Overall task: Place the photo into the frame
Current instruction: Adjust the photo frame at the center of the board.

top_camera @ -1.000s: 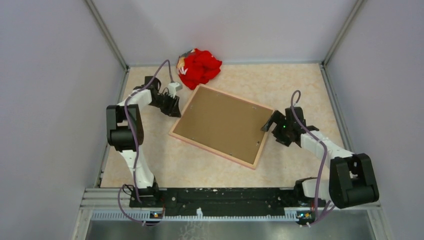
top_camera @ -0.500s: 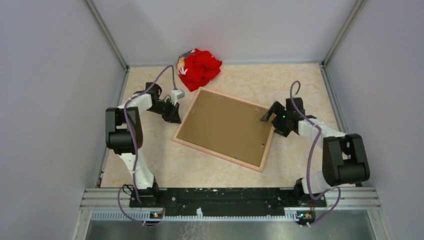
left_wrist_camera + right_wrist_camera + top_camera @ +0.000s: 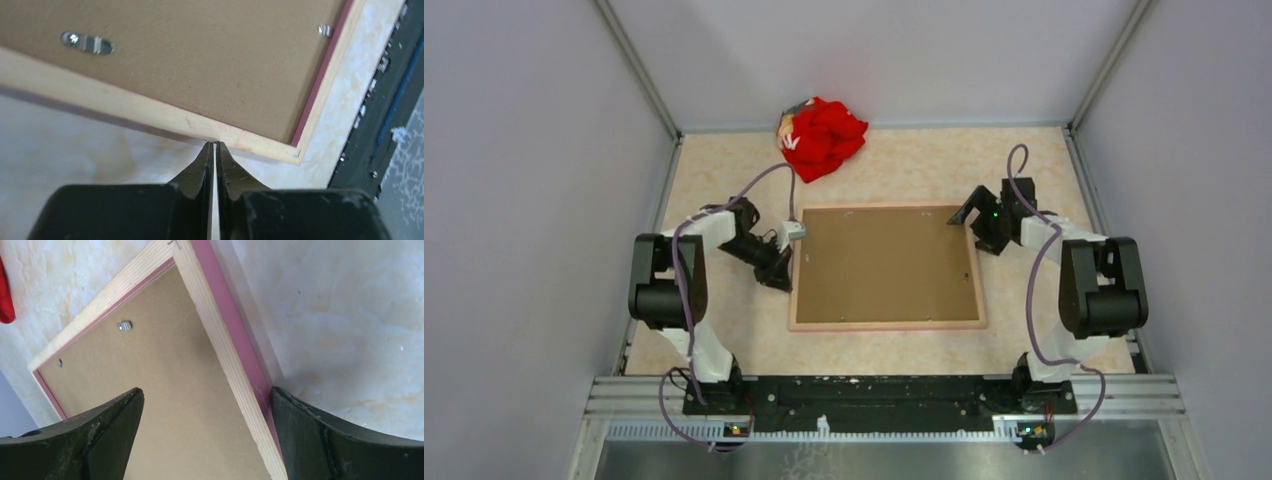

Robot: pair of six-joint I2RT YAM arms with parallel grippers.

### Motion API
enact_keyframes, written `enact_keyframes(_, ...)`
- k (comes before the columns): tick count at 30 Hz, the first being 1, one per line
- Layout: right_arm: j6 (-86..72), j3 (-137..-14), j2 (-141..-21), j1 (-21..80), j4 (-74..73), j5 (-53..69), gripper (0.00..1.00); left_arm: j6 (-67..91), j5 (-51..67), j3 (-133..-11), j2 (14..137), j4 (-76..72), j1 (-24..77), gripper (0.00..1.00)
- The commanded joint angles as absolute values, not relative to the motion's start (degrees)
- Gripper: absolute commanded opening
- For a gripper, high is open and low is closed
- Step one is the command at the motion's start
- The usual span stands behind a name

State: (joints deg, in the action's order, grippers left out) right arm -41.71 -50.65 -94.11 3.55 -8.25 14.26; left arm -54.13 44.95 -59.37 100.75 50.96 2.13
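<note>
Over the table [image 3: 1044,160], the top view shows the frame [image 3: 886,265] lying flat at the middle, back side up, its edges square to the table's. A red cloth bundle [image 3: 822,136] sits apart from it at the far edge. The left gripper [image 3: 784,278] is at the frame's left rail and the right gripper [image 3: 972,214] at its far right corner. From the left wrist, the left gripper [image 3: 215,145] has its jaws pressed together on nothing, tips meeting the light wood rail of the frame [image 3: 175,65] near a corner, with a metal tab [image 3: 87,43] on the brown backing. From the right wrist, the right gripper [image 3: 205,391] is spread wide, straddling the wood-and-pink rail of the frame [image 3: 150,390] without clamping it.
</note>
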Motion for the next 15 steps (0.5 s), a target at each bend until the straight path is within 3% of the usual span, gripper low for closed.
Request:
enact_keyframes(1,-41.83,-53.92,-95.09,4.31,-8.97,18.70,0.95,-59.34,49.01,-55.62,95.93,55.31,8.48,0.10)
enact_keyframes(10,-39.85,-54.85,-82.72,4.87,-14.73,4.14,0.91,-58.31,46.84,-60.09,90.80,58.25,5.67,0.16)
enact_keyframes(15,-41.45,-53.46,-76.27,13.98,-12.06,2.54,0.84,-47.93,46.38,-62.03,94.56,50.46,2.91,0.18)
